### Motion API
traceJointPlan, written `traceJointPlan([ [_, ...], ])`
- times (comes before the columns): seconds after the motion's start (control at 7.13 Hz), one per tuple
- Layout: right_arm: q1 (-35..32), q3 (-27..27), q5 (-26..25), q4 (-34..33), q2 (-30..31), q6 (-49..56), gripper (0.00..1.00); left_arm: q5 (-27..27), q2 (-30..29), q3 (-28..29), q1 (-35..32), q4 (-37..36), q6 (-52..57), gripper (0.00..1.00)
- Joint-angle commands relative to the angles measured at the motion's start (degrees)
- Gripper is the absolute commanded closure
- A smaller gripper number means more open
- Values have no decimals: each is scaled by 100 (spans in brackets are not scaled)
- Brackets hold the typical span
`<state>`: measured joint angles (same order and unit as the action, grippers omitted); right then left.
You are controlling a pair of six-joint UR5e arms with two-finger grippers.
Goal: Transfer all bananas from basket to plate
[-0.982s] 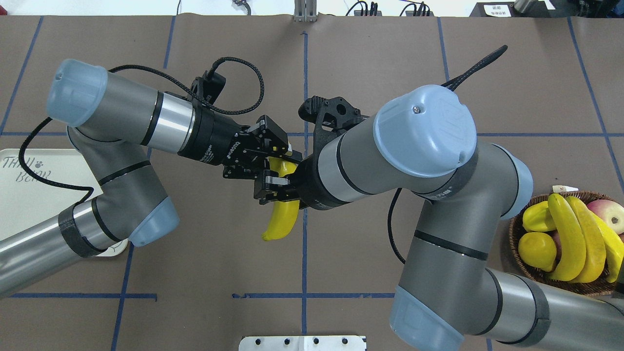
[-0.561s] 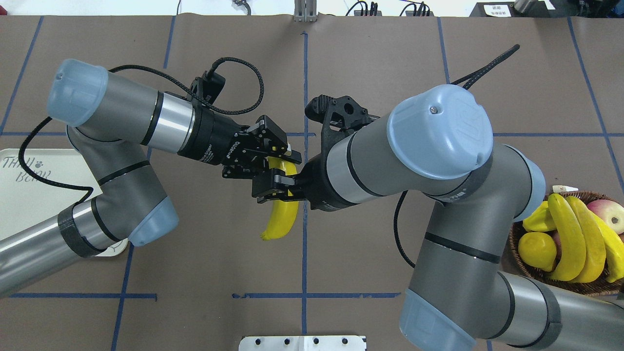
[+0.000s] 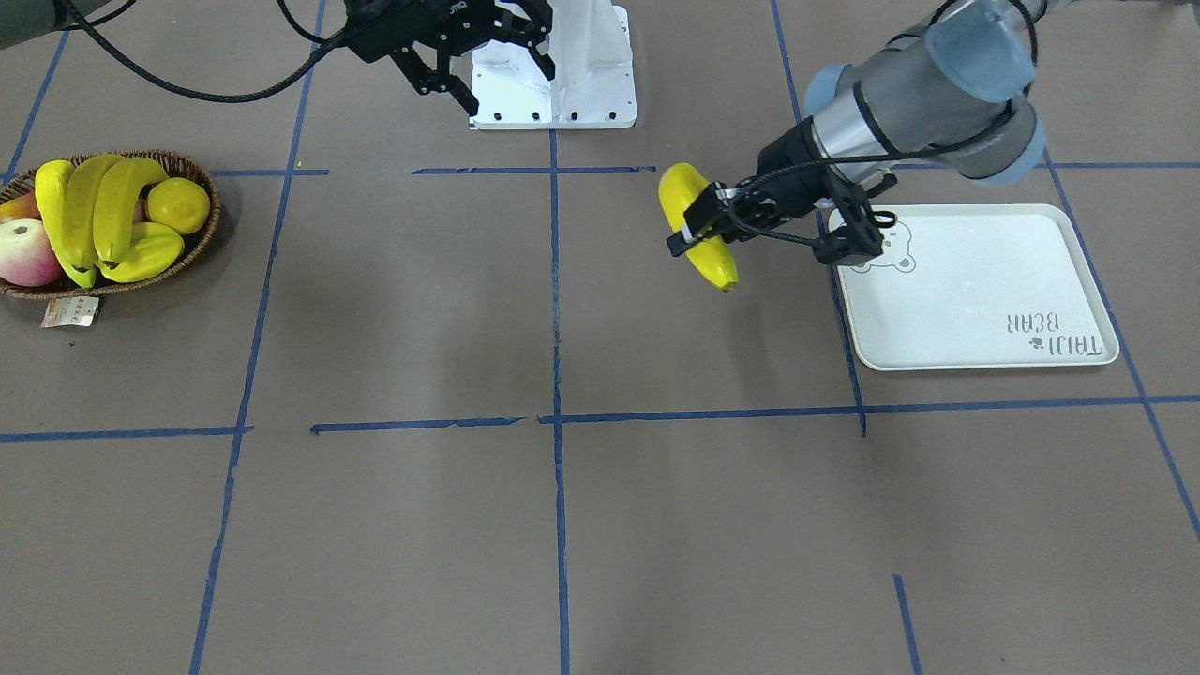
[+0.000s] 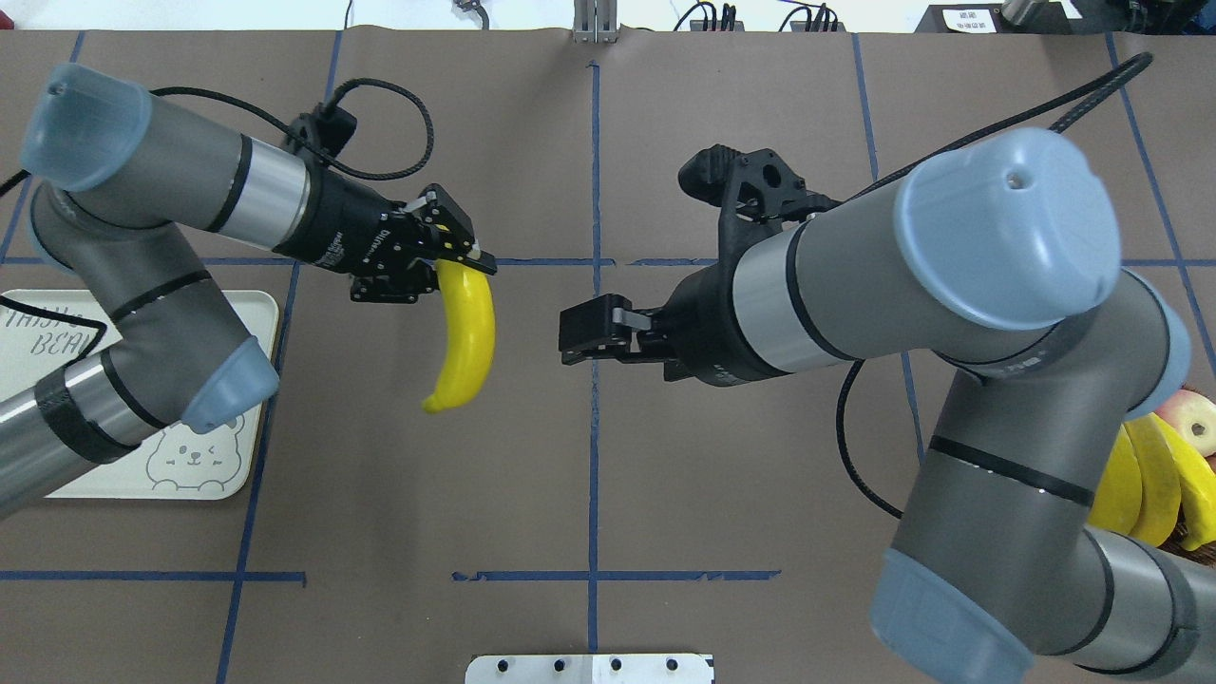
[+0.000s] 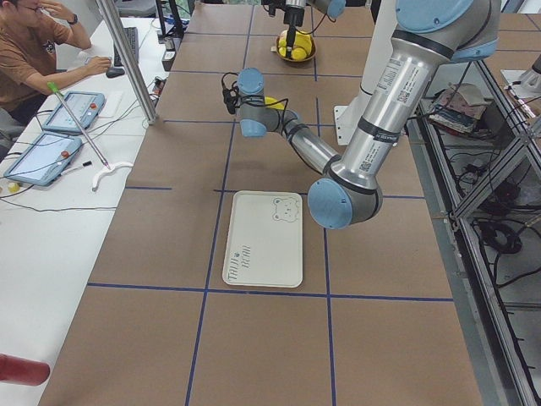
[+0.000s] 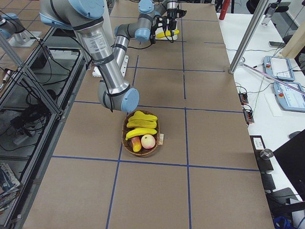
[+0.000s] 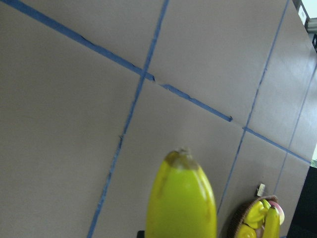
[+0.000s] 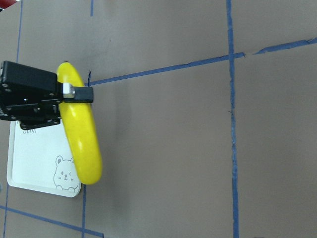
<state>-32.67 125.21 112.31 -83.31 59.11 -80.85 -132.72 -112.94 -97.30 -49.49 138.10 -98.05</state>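
The table (image 4: 760,123) is covered in brown paper with blue tape lines (image 4: 595,171). The basket (image 3: 212,202) sits far from the plate (image 3: 975,300), at the other end of the table. In it lie three bananas (image 3: 89,211), an apple (image 3: 26,255), a lemon (image 3: 180,204) and a starfruit (image 3: 150,255). The left gripper (image 4: 454,264) hangs in the air near the plate. Its jaws are closed tight on the top of a fourth banana (image 4: 465,332), which hangs down over the table. The right gripper (image 4: 573,340) is farther from the plate, past that banana, with its jaws wide apart and holding nothing.
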Motion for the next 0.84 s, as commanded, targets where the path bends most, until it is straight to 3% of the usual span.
traceJointPlan([
  [0.0,-125,231,-34,-10,380,-1,0,36,1154,-131,-559,-641,1736,100],
  [0.28,-152,223,-78,-19,452,-10,0,194,2236,-105,-1113,-1073,3356,100],
  [0.56,-134,206,-227,-10,505,-10,0,763,2958,-18,-1064,-1101,3696,100],
  [0.7,-134,206,-227,-10,505,-10,0,766,2979,-8,-1063,-1267,3696,100],
])
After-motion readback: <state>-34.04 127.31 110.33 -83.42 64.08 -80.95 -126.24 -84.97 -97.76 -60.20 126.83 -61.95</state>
